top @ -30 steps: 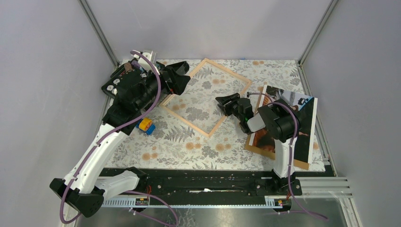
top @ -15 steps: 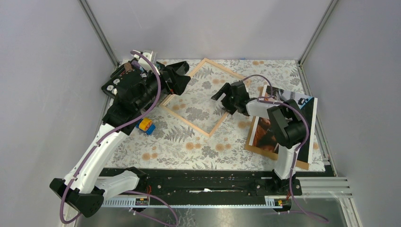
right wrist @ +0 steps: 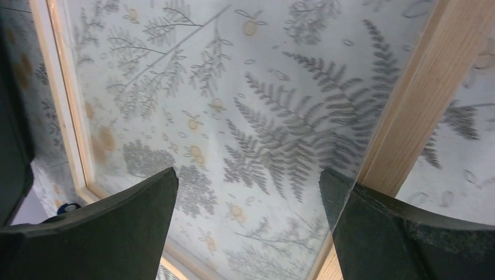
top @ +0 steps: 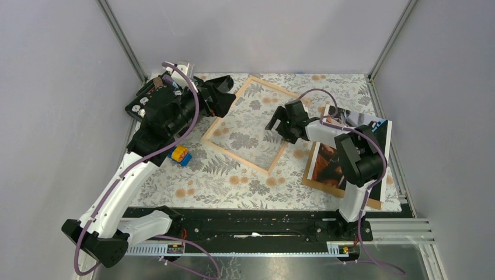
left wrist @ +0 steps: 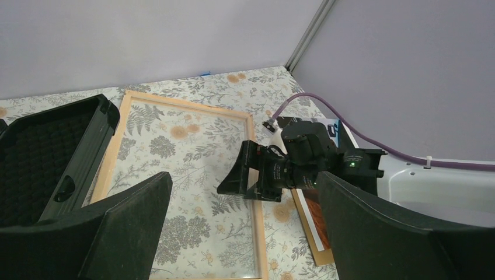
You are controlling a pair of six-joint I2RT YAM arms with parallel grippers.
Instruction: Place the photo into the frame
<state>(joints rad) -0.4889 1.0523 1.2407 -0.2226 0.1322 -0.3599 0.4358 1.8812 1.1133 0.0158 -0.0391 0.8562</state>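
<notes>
Two arms reach over the flowery tabletop (top: 233, 186). On the left, the left fingers (left wrist: 128, 227) are spread wide apart and hold nothing. A black case (left wrist: 52, 151) sits right beside them, at the frame's left edge. A small colourful block (top: 180, 155) lies near that arm. The frame (top: 235, 156) lies flat in the middle, and the flowers show through it. The right fingers (right wrist: 105, 233) are low over the frame's right edge, open, with nothing between them. Far right, the photo (top: 378, 154) lies on a brown board (top: 373, 202), apart from the frame and partly under the right arm.
</notes>
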